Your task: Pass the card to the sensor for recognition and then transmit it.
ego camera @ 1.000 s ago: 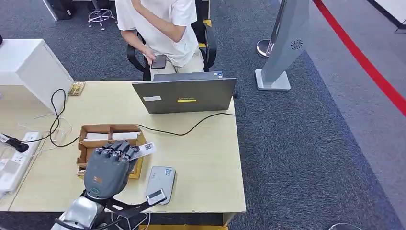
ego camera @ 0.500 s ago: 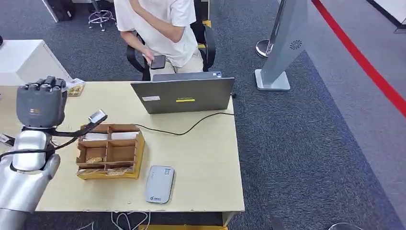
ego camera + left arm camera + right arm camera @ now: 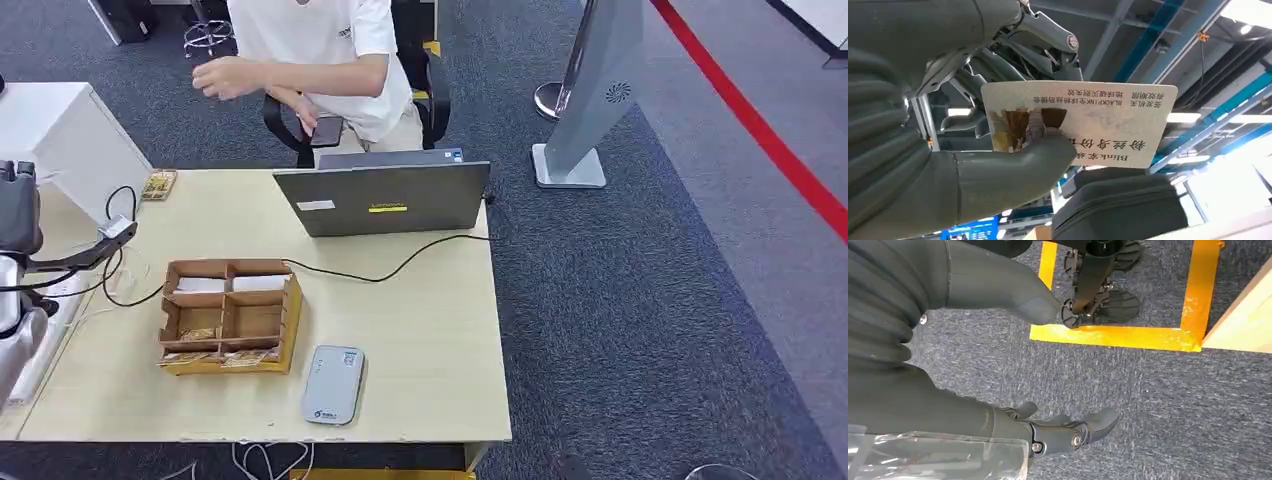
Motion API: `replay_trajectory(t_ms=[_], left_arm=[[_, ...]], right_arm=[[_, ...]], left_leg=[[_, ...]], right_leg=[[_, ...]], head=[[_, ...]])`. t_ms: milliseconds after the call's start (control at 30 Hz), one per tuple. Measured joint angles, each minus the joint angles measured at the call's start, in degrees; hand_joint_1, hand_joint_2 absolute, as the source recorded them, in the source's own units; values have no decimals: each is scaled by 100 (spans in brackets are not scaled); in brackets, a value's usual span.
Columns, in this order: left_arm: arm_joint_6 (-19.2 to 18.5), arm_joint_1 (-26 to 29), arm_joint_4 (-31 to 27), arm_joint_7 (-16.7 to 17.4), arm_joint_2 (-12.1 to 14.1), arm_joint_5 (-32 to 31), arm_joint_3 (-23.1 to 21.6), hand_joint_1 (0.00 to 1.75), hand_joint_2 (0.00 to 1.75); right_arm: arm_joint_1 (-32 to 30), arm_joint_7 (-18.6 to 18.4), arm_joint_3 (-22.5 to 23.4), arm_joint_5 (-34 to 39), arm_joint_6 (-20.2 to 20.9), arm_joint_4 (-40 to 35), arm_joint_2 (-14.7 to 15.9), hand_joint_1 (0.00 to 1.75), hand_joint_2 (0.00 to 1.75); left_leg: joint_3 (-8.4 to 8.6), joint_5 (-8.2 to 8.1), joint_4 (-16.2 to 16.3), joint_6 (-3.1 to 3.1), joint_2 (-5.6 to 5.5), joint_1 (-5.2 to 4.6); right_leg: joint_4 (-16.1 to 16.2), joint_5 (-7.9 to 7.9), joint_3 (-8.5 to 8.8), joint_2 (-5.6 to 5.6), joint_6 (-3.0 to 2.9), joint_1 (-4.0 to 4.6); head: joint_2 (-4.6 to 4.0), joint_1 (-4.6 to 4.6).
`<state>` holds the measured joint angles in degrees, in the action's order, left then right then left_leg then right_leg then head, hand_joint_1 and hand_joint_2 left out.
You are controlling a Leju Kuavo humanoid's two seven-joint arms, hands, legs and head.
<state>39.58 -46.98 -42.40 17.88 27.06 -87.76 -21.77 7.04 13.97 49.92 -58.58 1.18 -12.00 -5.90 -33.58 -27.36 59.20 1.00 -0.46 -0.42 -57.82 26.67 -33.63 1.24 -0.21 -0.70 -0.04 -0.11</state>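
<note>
The left hand (image 3: pixel 948 150) grips the card (image 3: pixel 1083 122), pinched between the thumb and the darker fingers (image 3: pixel 998 65) near one short end, so that most of the card juts out past the hand along its long axis. In the head view that hand (image 3: pixel 18 215) is raised at the far left edge of the table (image 3: pixel 430 330), with the card itself hidden from that camera. The sensor (image 3: pixel 334 385), a flat grey reader, lies near the table's front edge, just beside the cardboard box (image 3: pixel 230 315) and well apart from the raised hand, off toward the robot's right and lower down. The right hand (image 3: pixel 1048 432) hangs over the carpet with its fingers open and extended, holding nothing. A person (image 3: pixel 320 60) sits behind the laptop (image 3: pixel 385 200), one arm reaching out to the side. By my reading, the left hand is the one placed to act, and the card's free end is held out for the seated person to take.
</note>
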Motion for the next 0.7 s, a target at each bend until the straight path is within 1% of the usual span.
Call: replay_trajectory(t_ms=[167, 433, 667, 700], left_arm=[[2, -88, 223, -4, 28, 0, 2, 175, 175], [2, -156, 411, -7, 28, 0, 2, 175, 175], [2, -183, 533, -48, -31, -2, 2, 175, 175], [2, -182, 542, -55, -44, -2, 2, 0, 175]], right_arm=[[-10, 0, 0, 2, 0, 2, 0, 0, 175], [-18, -31, 0, -17, -7, 2, 0, 0, 175], [-14, -33, -9, -39, -7, 2, 0, 0, 175], [-15, -35, -9, -37, -9, 2, 0, 0, 175]], left_leg=[[-1, 0, 0, 0, 1, 0], [0, 0, 0, 0, 1, 0], [-1, 0, 0, 0, -1, 0], [-1, 0, 0, 0, -1, 0]], right_leg=[[0, 0, 0, -1, 0, 0], [0, 0, -1, -1, 0, 0], [0, 0, -1, -1, 0, 0], [0, 0, -1, -2, 0, 0]], head=[[0, 0], [0, -2], [0, 0], [0, 0]])
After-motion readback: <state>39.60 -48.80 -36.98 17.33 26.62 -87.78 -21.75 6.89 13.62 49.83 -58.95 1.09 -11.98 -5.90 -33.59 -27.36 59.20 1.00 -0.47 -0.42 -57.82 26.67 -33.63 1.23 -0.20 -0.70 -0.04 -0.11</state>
